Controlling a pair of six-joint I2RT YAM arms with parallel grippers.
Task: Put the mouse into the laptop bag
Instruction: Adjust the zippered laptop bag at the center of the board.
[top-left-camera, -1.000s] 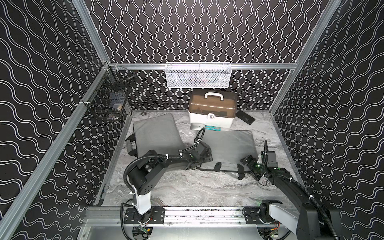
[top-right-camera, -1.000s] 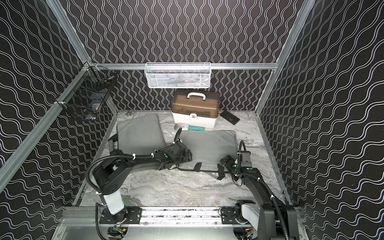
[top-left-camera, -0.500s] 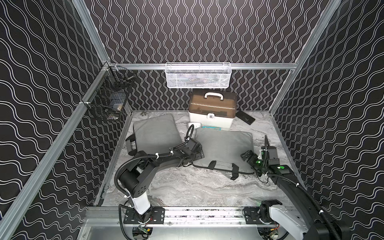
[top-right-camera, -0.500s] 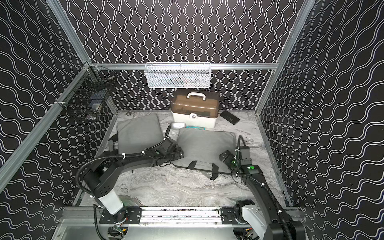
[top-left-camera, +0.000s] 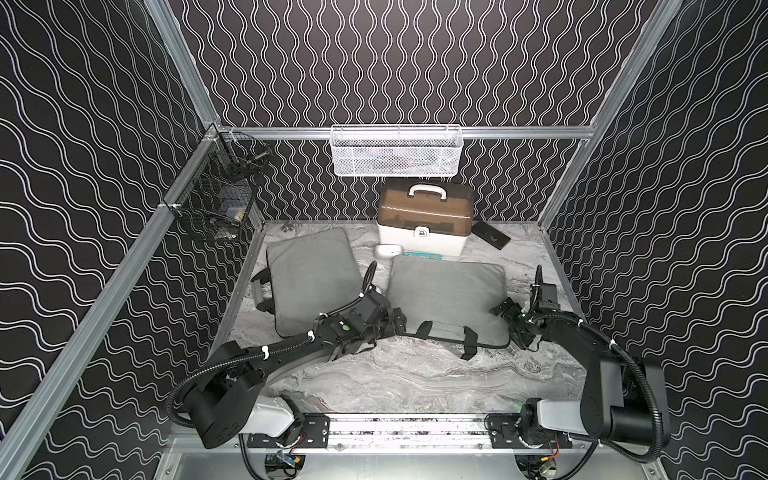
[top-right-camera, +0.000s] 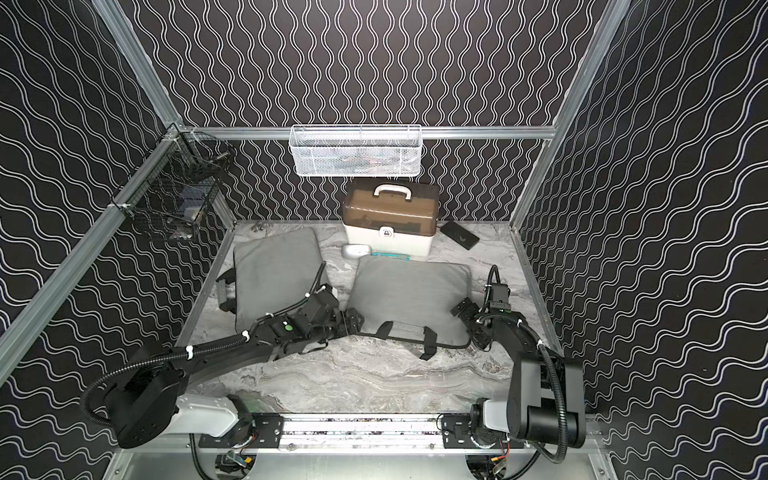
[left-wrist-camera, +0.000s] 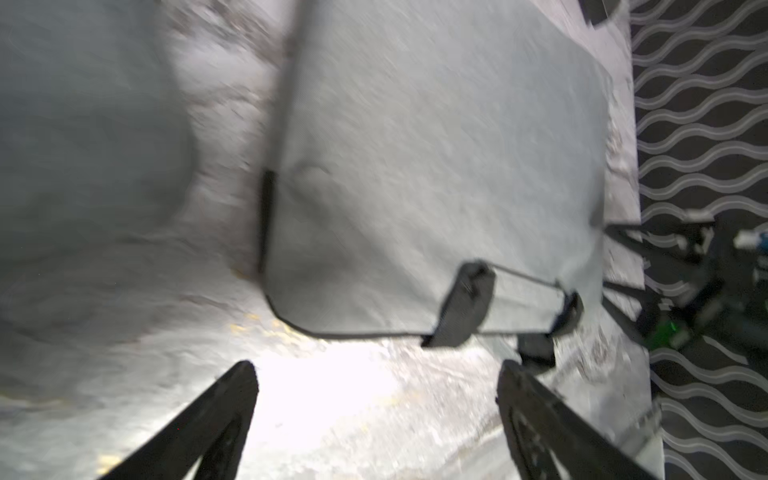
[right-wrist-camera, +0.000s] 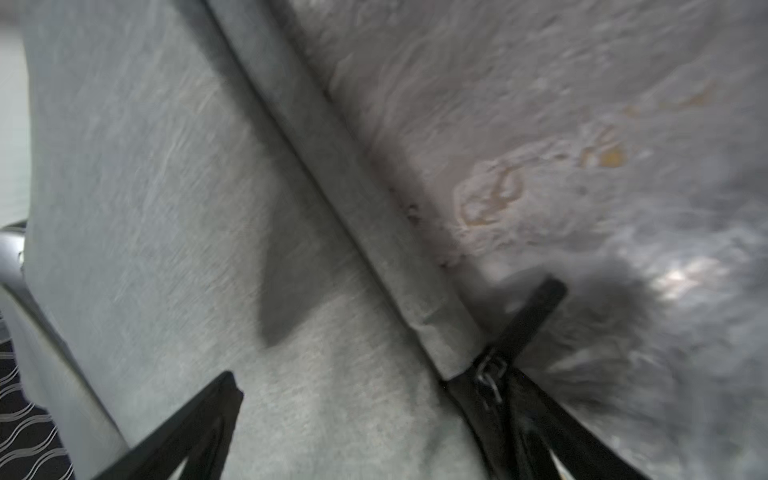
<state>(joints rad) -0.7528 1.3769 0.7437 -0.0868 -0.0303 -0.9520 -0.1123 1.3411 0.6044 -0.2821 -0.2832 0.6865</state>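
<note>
The white mouse (top-left-camera: 388, 250) (top-right-camera: 356, 250) lies on the marble table just beyond the far left corner of a grey laptop bag (top-left-camera: 446, 297) (top-right-camera: 409, 297). That bag lies flat and looks closed, its black handle (top-left-camera: 444, 332) at the near edge. My left gripper (top-left-camera: 395, 326) (top-right-camera: 351, 324) (left-wrist-camera: 378, 374) hovers at the bag's near left corner, open over bare table. At the bag's right edge my right gripper (top-left-camera: 513, 326) (top-right-camera: 469, 322) (right-wrist-camera: 361, 386) is open over grey fabric, one finger beside the zipper pull (right-wrist-camera: 492, 374). Neither holds anything.
A second grey bag (top-left-camera: 311, 282) lies to the left. A brown-lidded white case (top-left-camera: 424, 220) stands at the back with a teal item (top-left-camera: 422, 255) before it and a flat black object (top-left-camera: 490, 235) to its right. A white mesh basket (top-left-camera: 395, 151) and a black wire basket (top-left-camera: 216, 199) hang on the rails.
Both grippers have opened wider. The bag has shifted a little left, and my left gripper has drawn back to its near left corner.
</note>
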